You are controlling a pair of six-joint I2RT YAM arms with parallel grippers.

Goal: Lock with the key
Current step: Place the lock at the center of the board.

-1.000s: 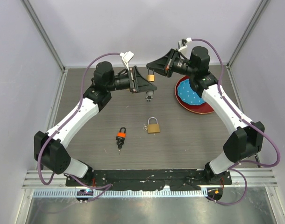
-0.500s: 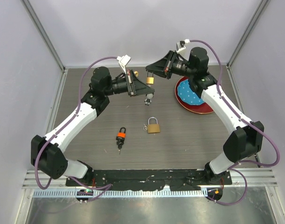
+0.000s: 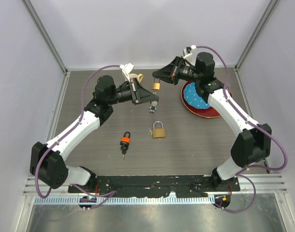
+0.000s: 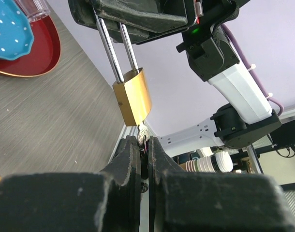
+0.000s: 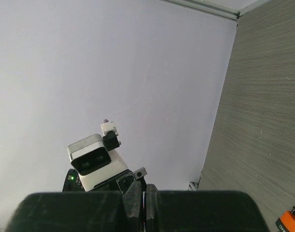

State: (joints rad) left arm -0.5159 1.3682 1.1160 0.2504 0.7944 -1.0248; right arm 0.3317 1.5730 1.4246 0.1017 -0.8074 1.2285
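A brass padlock (image 3: 157, 85) hangs in the air by its steel shackle (image 4: 113, 53), with my right gripper (image 3: 158, 77) shut on that shackle. Seen from the left wrist, the padlock body (image 4: 133, 96) is just above my left gripper (image 4: 143, 140). That gripper is shut on a key (image 4: 143, 130), whose tip meets the padlock's underside. In the top view my left gripper (image 3: 154, 100) sits just below and left of the padlock, with a small fob (image 3: 151, 109) dangling under it. In the right wrist view my right gripper (image 5: 145, 186) is shut and the padlock is hidden.
A second brass padlock (image 3: 158, 130) and an orange-and-black padlock (image 3: 125, 141) lie on the table in front. A red plate (image 3: 213, 112) holding a blue dish (image 3: 196, 99) sits at the right. A cream mug with a yellow handle stands behind my left gripper.
My left gripper has shut on the key and moved slightly down. The right gripper has lowered the padlock a little.
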